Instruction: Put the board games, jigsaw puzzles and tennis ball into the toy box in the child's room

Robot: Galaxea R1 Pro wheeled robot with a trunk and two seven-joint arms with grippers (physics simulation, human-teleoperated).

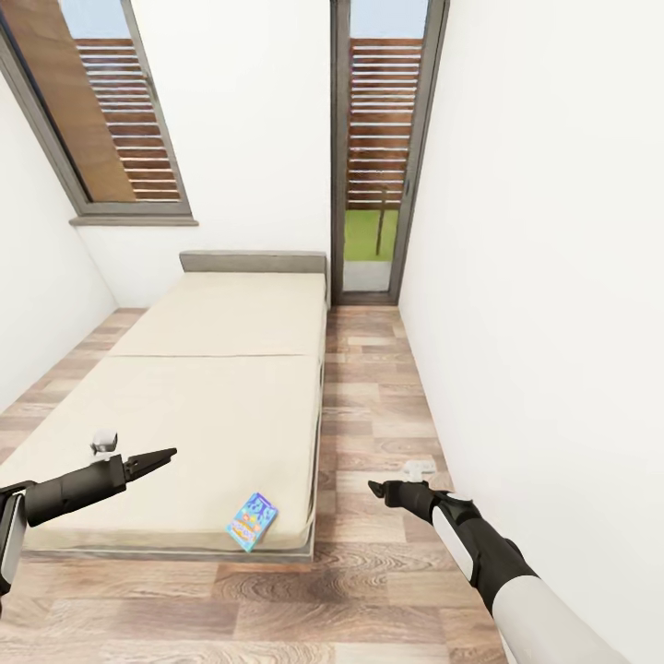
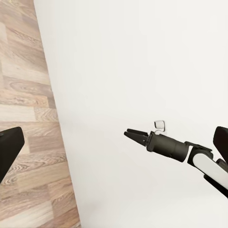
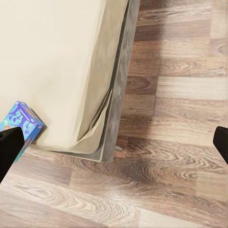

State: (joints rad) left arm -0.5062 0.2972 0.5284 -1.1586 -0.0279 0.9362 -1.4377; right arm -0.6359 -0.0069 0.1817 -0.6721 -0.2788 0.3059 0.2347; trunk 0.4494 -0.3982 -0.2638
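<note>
Both pincers hang empty in my head view: the left pincer (image 1: 171, 454) is wide open over the near part of the bed (image 1: 184, 406), the right pincer (image 1: 373, 486) is wide open above the wood floor (image 1: 369, 590), and the small blue board game (image 1: 252, 521) lies flat on the cream cover at the bed's near right corner. From my left wrist camera I see the right pincer (image 2: 127, 133), its fingers apart, against the white wall (image 2: 142, 57). My right wrist camera shows the blue board game (image 3: 23, 124) at the cover's edge, beside the bed's corner (image 3: 107, 137) and the floor (image 3: 171, 156).
</note>
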